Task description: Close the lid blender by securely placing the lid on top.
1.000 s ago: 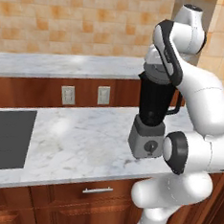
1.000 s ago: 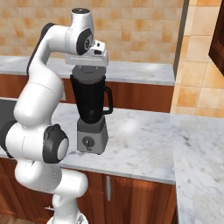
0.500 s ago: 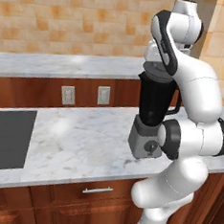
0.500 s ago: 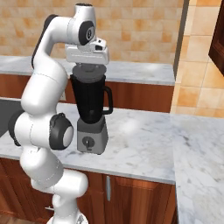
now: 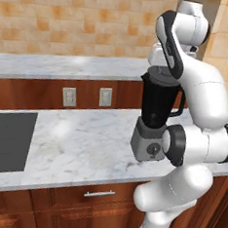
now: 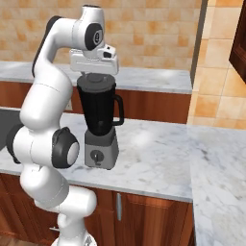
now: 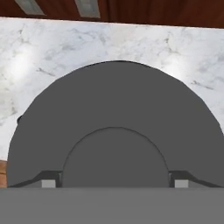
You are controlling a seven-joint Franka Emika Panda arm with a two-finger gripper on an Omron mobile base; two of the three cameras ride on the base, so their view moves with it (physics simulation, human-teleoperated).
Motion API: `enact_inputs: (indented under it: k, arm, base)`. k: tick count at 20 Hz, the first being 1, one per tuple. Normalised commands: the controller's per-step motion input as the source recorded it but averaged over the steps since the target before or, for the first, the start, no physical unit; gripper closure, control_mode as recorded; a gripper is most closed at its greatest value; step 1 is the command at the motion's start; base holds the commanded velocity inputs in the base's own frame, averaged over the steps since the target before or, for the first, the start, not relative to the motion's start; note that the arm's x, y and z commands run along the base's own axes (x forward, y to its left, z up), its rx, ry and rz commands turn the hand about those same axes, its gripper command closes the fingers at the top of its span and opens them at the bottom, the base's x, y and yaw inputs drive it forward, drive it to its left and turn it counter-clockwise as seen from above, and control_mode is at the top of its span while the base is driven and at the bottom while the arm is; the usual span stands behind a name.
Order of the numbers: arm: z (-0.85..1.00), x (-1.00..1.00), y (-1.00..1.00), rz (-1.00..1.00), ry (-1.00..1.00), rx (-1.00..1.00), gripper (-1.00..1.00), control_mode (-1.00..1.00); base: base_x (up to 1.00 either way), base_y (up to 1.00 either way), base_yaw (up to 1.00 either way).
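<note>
The gripper [image 6: 95, 76] hangs straight down over the blender [image 6: 100, 126], its fingers [image 7: 49, 180] spread either side of the raised centre of the lid [image 7: 113, 131]; whether they actually pinch it I cannot tell. The lid sits flat on the rim of the black jar. The blender stands upright on the marble counter [image 6: 158, 158], handle towards the right of the right base view, with the dark cooktop [image 5: 6, 141] well apart.
</note>
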Motion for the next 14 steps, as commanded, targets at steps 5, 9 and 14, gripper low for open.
enact_inputs:
  k: [5, 9, 14]
  arm:
    - [-0.12, -0.06, 0.07, 0.0, 0.04, -0.01, 1.0, -1.0]
    - [-0.38, 0.0, 0.09, 0.0, 0.17, -0.05, 1.0, -1.0]
    - [-0.28, -0.1, 0.0, 0.01, 0.05, 0.0, 1.0, -1.0]
  base:
    - [0.0, 0.0, 0.0]
    - [0.0, 0.0, 0.0]
    - [0.0, 0.0, 0.0]
